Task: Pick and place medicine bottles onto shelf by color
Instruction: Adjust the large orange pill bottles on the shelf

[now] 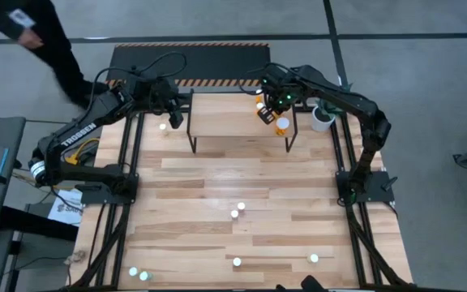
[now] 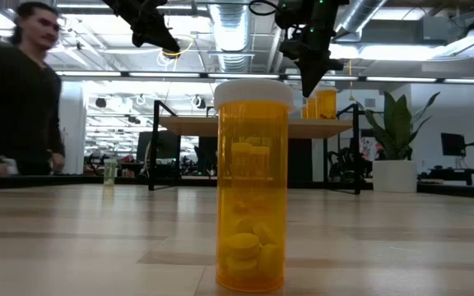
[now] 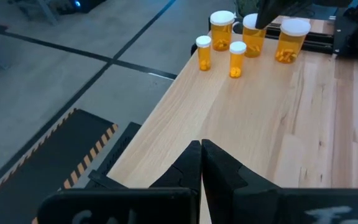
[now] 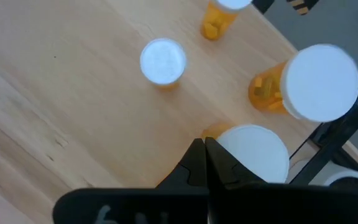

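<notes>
The shelf [image 1: 233,113] stands at the table's far side, with several orange white-capped bottles [image 1: 282,126] upright on its right end; they also show in the left wrist view [image 3: 232,59]. My right gripper [image 1: 276,100] is shut and points down just over these bottles [image 4: 253,152]. My left gripper [image 1: 173,105] is shut and empty above the shelf's left end [image 3: 241,124]. More bottles stand on the table: a greenish one [image 1: 162,126] by the shelf's left legs, two at the middle [image 1: 238,210], others near the front edge [image 1: 237,261]. One orange bottle [image 2: 252,185] fills the low view. My right gripper's shut fingertips [image 4: 197,155] point down beside the white cap [image 4: 257,155] of a bottle on the shelf's right end. I cannot tell whether they touch it.
A white pot with a plant [image 1: 323,118] stands right of the shelf. A black mat with a striped edge [image 1: 189,61] lies behind the table. A person [image 1: 39,40] in dark clothes is at the far left, also in the low view [image 2: 15,90].
</notes>
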Robot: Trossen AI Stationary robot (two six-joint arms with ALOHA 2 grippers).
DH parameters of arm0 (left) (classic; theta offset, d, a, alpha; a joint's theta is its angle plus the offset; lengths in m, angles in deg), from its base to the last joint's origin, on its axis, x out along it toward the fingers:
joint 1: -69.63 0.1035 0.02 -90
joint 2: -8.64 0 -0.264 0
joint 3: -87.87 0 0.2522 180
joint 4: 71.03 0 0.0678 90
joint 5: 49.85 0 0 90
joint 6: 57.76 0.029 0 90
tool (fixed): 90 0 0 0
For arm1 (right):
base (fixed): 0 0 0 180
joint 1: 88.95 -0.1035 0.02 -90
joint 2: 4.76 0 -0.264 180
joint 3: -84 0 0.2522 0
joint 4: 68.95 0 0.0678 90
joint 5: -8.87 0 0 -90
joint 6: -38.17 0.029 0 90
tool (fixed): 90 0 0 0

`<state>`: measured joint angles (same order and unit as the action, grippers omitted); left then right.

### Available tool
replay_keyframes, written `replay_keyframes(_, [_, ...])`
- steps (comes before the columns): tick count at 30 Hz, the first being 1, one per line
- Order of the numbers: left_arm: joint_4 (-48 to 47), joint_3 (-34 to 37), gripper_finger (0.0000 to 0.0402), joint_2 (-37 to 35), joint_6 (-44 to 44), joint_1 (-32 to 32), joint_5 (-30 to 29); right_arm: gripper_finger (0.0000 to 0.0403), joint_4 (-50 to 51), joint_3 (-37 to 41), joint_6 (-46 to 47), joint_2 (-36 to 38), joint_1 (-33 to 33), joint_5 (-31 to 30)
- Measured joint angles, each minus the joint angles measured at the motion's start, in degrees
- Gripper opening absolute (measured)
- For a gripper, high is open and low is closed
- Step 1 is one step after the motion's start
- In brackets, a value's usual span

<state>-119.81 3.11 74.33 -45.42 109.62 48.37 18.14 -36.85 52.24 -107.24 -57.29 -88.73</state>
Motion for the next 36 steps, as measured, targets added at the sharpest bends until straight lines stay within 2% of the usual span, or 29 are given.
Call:
replay_keyframes(6, [-0.01,0.0,0.0,0.0,0.02,0.02,-0.02,0.0,1.98,0.02,-1.96,2.52,-0.49,4.42])
replay_keyframes(13, [-0.01,0.0,0.0,0.0,0.02,0.0,0.0,0.0,7.94,-0.02,-2.59,5.49,0.46,4.64])
replay_keyframes(17, [0.01,0.0,0.0,0.0,0.02,0.0,-0.01,0.0,10.6,-0.02,-3.88,4.55,1.21,4.64])
replay_keyframes(36, [-0.01,0.0,0.0,0.0,-0.17,0.0,-0.01,0.0,9.28,0.0,-4.03,2.78,1.51,4.67])
